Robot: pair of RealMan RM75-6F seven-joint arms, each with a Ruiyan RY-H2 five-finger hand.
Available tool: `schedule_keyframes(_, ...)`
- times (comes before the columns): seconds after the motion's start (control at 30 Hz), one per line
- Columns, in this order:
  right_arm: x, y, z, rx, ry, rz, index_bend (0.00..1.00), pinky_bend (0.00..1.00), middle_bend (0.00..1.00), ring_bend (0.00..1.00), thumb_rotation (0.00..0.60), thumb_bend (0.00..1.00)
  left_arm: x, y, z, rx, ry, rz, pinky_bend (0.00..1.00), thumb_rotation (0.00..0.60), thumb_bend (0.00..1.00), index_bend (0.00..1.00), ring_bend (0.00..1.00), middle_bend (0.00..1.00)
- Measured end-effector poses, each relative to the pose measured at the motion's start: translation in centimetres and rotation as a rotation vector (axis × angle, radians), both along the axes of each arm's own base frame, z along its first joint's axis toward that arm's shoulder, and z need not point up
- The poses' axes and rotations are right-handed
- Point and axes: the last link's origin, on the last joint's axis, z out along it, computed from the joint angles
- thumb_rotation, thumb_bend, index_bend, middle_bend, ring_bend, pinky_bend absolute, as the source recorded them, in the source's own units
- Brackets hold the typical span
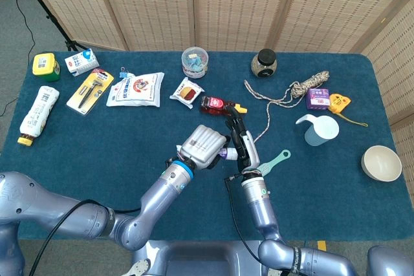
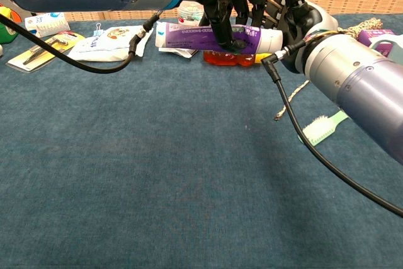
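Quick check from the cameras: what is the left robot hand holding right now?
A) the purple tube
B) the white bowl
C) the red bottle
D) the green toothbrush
A: in the chest view the left robot hand wraps its fingers around the purple tube, held off the table.
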Motion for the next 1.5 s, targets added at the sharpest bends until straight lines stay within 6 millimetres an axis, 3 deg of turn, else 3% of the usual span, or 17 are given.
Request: schedule_keyframes(1.5, 0.0, 0.0, -0.3, -0.017, 0.05, 0.017, 0.0, 0.0, 0.0, 0.0, 0.166, 0.0, 0.9, -0.2, -1.1, 0.047, -0.023, 0.012, 0.58, 0.6, 1.0, 0.68, 0.55, 0.59)
